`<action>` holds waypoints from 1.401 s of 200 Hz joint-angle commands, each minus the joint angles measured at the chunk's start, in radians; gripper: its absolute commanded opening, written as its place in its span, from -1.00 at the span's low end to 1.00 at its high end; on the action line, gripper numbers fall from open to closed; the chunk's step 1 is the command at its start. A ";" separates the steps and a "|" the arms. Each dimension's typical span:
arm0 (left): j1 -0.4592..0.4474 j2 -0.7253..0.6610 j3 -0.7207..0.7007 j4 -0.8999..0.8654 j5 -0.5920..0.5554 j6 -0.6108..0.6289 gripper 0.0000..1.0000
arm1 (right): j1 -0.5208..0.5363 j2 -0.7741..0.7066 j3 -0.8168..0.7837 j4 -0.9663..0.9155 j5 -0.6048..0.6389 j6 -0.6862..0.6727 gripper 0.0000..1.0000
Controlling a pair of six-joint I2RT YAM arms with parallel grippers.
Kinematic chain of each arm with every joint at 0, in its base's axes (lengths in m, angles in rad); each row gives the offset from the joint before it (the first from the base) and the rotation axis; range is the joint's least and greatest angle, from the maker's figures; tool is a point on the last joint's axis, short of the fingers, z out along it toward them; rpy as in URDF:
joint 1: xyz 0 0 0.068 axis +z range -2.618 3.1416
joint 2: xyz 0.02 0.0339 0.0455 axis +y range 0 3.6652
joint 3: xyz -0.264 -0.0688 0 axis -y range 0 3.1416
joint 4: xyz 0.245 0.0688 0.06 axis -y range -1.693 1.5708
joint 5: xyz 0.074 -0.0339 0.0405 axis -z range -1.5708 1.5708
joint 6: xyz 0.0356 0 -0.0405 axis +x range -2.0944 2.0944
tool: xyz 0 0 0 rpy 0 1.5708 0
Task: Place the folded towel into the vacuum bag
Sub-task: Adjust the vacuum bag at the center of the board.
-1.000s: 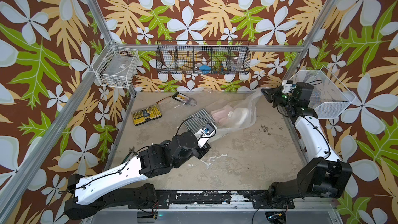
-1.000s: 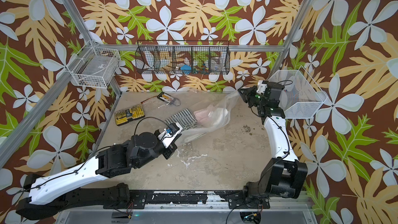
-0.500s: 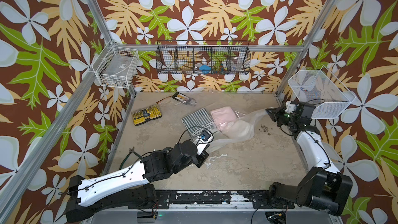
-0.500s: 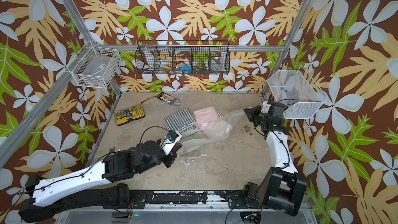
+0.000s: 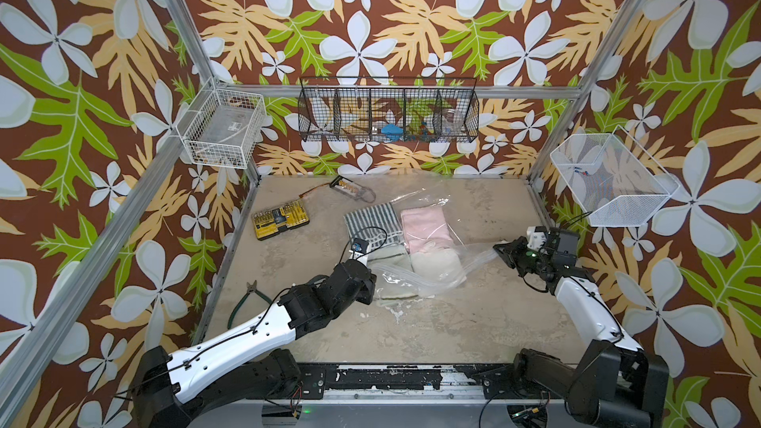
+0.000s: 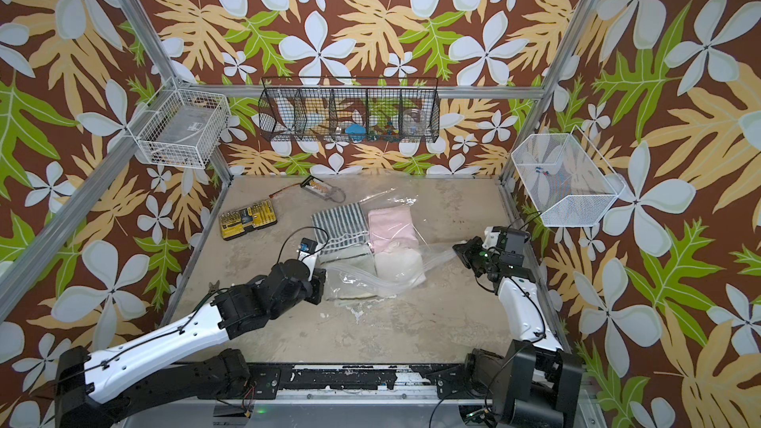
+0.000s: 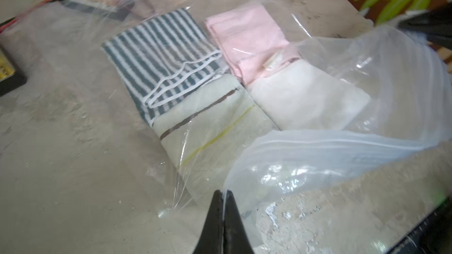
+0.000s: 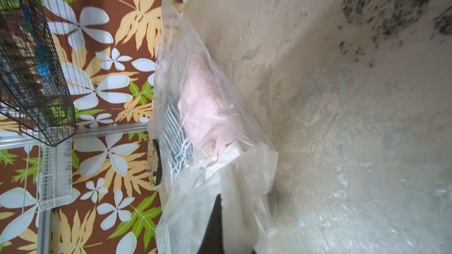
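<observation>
On the bench (image 5: 412,331), one vacuum bag (image 5: 477,251), light, limp and slippery film, lay around four soft folded towels (image 5: 424,226); left claw (image 7: 223,195) and right claw (image 5: 501,249) were each pinched shut on its mouth edge, judged the best hold.

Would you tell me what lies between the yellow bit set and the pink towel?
The striped towel, beside the pink towel, then bare table toward the yellow bit set, in both top views.

We see a yellow bit case (image 5: 281,218) on the table (image 5: 412,331), green-handled pliers (image 5: 249,290) by its left edge, a small wired pack (image 5: 350,188) near the back, a black wire rack (image 5: 389,111) on the back wall, a white wire basket (image 5: 222,127) at left, and a white mesh basket (image 5: 613,187) at right.
</observation>
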 commanded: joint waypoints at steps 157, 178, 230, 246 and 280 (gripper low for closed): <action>0.205 0.009 0.237 -0.235 0.234 0.028 -0.83 | 0.287 0.021 0.443 -0.405 0.522 -0.447 0.07; 0.205 0.032 0.292 -0.245 0.309 0.024 -0.55 | 0.364 0.028 0.424 -0.372 0.493 -0.423 0.08; 0.204 0.083 0.227 -0.079 0.478 -0.004 -0.29 | 0.655 0.156 0.410 -0.294 0.533 -0.335 0.08; 0.197 0.114 0.176 0.002 0.527 -0.034 -0.28 | 0.695 0.205 0.386 -0.266 0.480 -0.308 0.01; 0.112 0.218 0.080 0.156 0.519 -0.087 -0.28 | 0.706 0.220 0.198 -0.192 0.445 -0.263 -0.20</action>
